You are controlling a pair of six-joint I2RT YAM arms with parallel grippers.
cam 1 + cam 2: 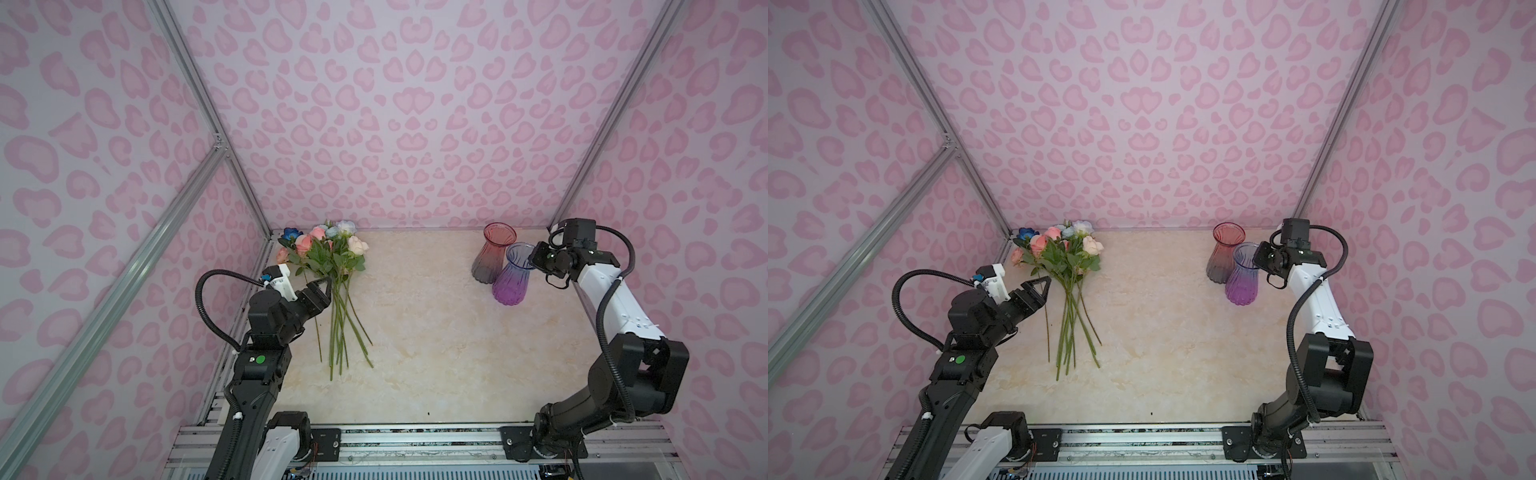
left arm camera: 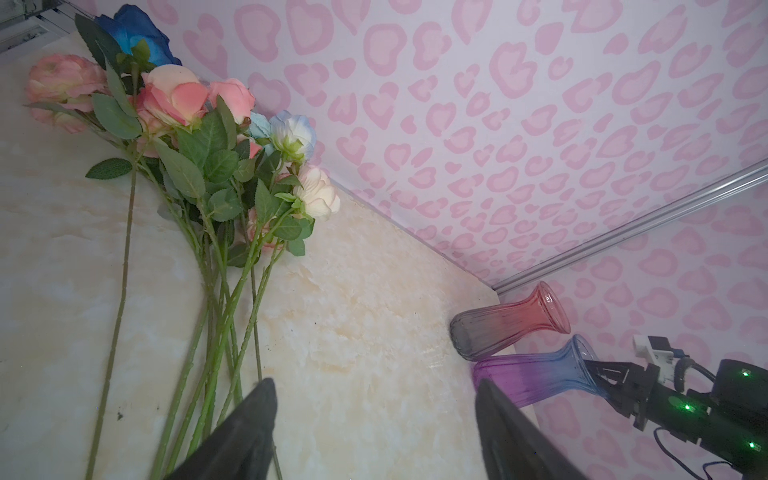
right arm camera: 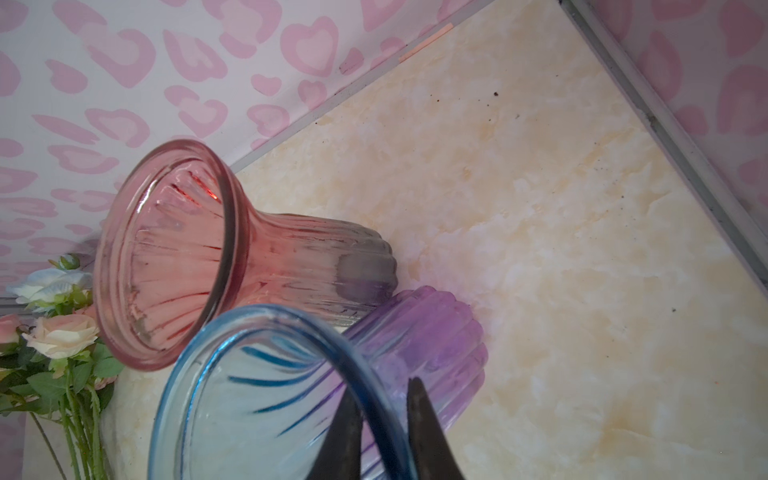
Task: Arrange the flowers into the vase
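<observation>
At left, the left arm bends low over the marble-look table [image 1: 436,332], forearm angled towards the back. The left gripper [image 2: 374,432] hangs above the stems, jaws spread wide, holding nothing. The flowers [image 1: 332,257] lie flat in a loose bunch at the back left, heads near the wall corner and stems fanning forward. In the left wrist view the stem ends are cut off.

At right, a pink-and-grey vase [image 3: 291,257] stands just beside a blue-and-purple vase [image 3: 428,332]. The right arm reaches up and back, and the right gripper [image 3: 384,432] pinches this vase's rim, one finger inside and one outside. In both top views its fingertips are hidden.
</observation>
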